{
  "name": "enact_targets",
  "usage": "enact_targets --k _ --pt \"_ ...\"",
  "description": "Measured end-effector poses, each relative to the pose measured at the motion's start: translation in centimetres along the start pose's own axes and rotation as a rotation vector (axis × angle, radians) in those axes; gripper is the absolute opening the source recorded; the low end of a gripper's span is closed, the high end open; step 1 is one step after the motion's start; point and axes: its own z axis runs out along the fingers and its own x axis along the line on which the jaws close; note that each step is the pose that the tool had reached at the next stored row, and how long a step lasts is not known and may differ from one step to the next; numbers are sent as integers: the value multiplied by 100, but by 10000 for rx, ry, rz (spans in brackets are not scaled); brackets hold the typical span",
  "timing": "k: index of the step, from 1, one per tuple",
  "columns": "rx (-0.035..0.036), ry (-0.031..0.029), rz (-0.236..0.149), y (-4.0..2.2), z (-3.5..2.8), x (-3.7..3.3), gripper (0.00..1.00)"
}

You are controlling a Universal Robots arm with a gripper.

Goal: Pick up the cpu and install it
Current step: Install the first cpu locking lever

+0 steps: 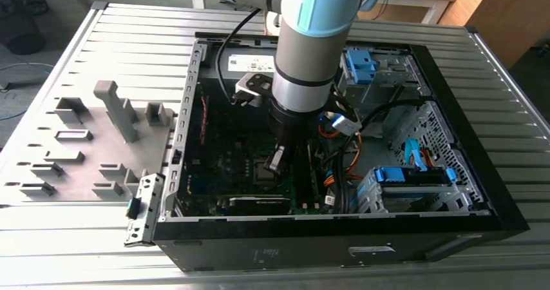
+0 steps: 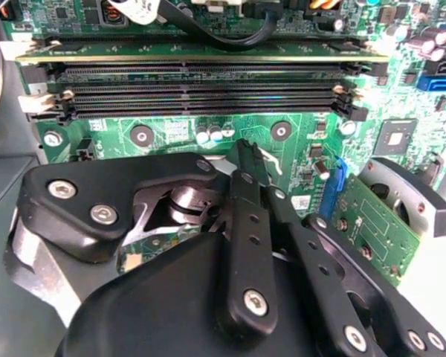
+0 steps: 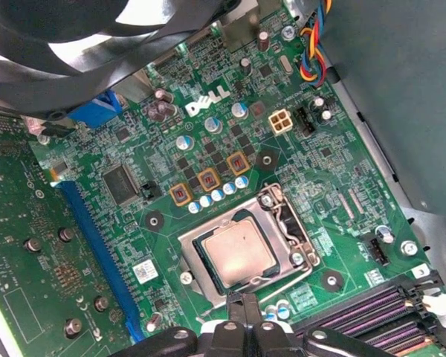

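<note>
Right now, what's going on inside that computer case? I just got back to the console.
The robot arm is reaching down into the open computer case, with its claw hanging just above the green motherboard. In the first wrist view, the cpu already lies flat inside its metal socket frame, and the claw's tips sit right at that frame's edge, holding nothing that shows. The memory slots lie just beyond the claw in the second wrist view.

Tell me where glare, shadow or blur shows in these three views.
First wrist view: even light, a soft sheen on the cpu in its socket, a bright blurred fan at the edge. Second wrist view: the claw is dark and near, the memory slots well lit. Exterior view: the case interior lies in shadow.
</note>
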Motion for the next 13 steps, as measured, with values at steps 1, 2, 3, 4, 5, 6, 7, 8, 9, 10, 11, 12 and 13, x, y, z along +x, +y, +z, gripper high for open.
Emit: enact_targets --k 1,2,3,4,5,6,7,8,9,10,11,12,13 --pt "2 0 -16 0 2 0 11" --pt "4 -1 -33 0 5 -1 11" --pt "7 -1 -48 1 9 -1 11" --pt "9 -2 -64 0 12 -2 11" --pt "11 -1 -78 0 14 -2 11" --pt "12 -1 -87 0 16 -2 11" --pt "13 -2 -95 1 18 -1 11" --pt "14 -4 -105 0 20 -1 11" --pt "15 -5 -115 0 22 0 11" --pt "16 -6 -125 -1 24 1 11" --pt "18 -6 -136 -2 25 4 11" --pt "20 -6 -148 -5 26 8 11" --pt "22 -6 -157 -8 27 13 11"
